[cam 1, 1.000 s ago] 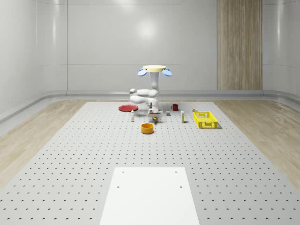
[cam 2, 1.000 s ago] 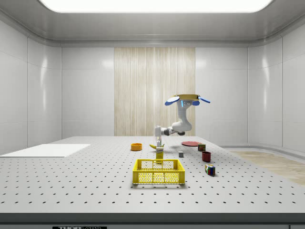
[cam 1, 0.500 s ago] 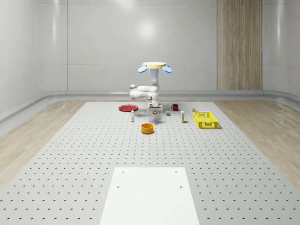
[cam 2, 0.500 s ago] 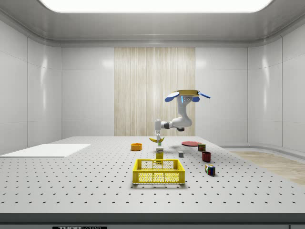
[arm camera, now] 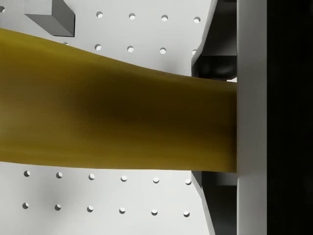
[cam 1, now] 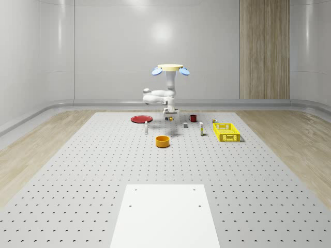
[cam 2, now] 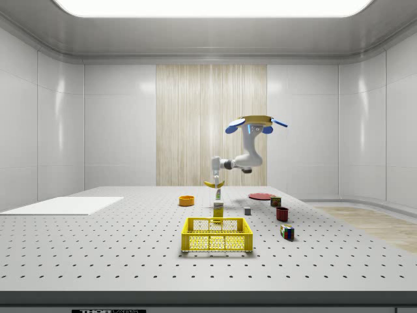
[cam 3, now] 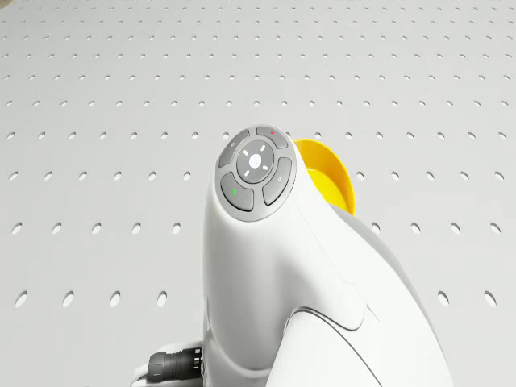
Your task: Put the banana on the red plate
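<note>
Banana (arm camera: 117, 112) in gripper (cam 2: 217, 185) midair, wrist cam w/ close-up.

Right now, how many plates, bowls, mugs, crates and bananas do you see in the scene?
red plate: 1
orange bowl: 1
red mug: 1
yellow crate: 1
banana: 1
Total: 5

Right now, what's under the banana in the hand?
Under the curved yellow banana held by the hand: bare perforated white table and a small grey cube. Anything directly behind the banana is covered.
</note>
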Robot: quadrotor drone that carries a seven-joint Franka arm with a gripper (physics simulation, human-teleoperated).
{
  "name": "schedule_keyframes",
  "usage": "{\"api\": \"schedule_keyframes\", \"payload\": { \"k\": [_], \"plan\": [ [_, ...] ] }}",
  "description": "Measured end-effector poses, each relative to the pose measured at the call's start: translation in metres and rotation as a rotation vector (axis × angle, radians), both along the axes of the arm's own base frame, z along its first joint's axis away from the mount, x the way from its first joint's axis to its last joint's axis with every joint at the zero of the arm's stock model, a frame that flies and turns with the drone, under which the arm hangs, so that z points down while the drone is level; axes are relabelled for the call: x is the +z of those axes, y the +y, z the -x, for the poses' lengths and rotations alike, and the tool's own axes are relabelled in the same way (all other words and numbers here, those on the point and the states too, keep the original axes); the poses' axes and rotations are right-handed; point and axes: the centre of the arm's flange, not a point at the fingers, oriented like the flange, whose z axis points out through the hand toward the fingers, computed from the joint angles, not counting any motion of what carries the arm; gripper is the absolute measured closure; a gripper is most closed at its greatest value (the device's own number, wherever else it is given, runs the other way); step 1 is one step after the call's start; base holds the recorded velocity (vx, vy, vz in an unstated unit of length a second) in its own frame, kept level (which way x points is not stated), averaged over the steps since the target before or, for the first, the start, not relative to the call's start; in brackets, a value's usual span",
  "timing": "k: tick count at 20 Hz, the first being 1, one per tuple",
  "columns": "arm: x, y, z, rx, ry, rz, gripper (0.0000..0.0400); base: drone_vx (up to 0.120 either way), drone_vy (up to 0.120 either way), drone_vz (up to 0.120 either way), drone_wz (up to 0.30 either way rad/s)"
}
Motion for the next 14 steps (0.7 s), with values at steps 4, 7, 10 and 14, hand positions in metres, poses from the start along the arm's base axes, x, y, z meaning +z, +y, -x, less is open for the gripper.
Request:
{"api": "schedule_keyframes", "payload": {
  "k": [4,7,10,14],
  "plan": [
    [-0.0002,-0.0007,0.0,-0.015,0.0,0.0,0.0198,0.0,0.0,0.05,-0.2],
    [-0.0003,-0.0011,0.0,-0.06,0.0,0.0,0.0198,0.0,0.0,0.0,-0.3],
    [-0.0004,-0.0014,0.0,-0.124,0.0,0.0,0.0198,0.0,0.0,0.0,-0.3],
    [-0.0004,-0.0015,0.0,-0.226,0.0,0.001,0.0198,0.0,0.0,0.0,-0.3]
  ]
}}
